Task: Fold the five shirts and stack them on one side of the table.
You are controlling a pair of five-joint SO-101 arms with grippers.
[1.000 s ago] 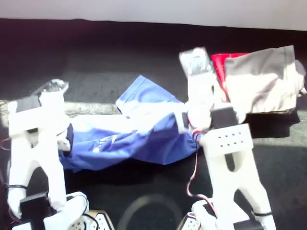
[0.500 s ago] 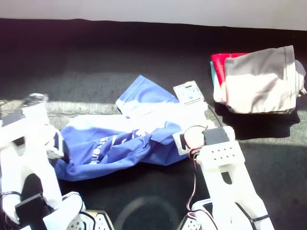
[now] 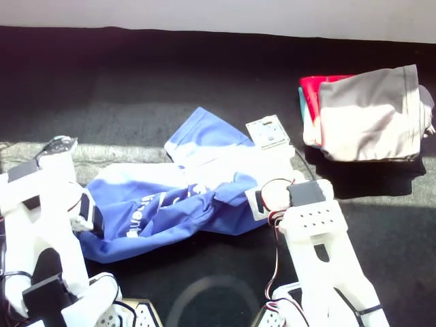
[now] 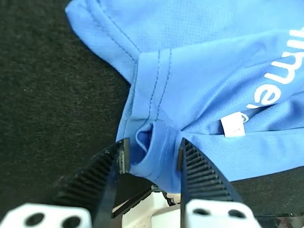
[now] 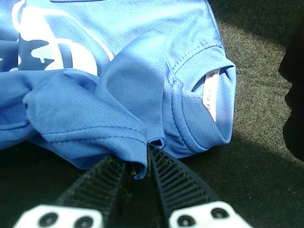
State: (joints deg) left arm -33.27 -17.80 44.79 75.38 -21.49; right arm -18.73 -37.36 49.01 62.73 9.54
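Observation:
A blue shirt (image 3: 177,204) with white print lies crumpled across the middle of the dark table. My left arm (image 3: 41,191) stands at its left end. In the left wrist view my left gripper (image 4: 152,159) is open, its fingers on either side of a puckered seam fold of the blue shirt (image 4: 199,71). My right arm (image 3: 317,218) stands at the shirt's right end. My right gripper (image 5: 138,166) is shut on a hem edge of the blue shirt (image 5: 118,90), close to the collar (image 5: 209,95).
A stack of folded shirts (image 3: 371,112) lies at the back right, grey-white on top with a red one (image 3: 311,88) beneath. The dark table cloth (image 3: 170,68) stretches bare toward the back. Both arm bases stand at the front edge.
Both arms came down and back toward the front, dragging the blue shirt with them and laying it flatter. In the last half second the left arm shifted slightly; the right arm stayed still.

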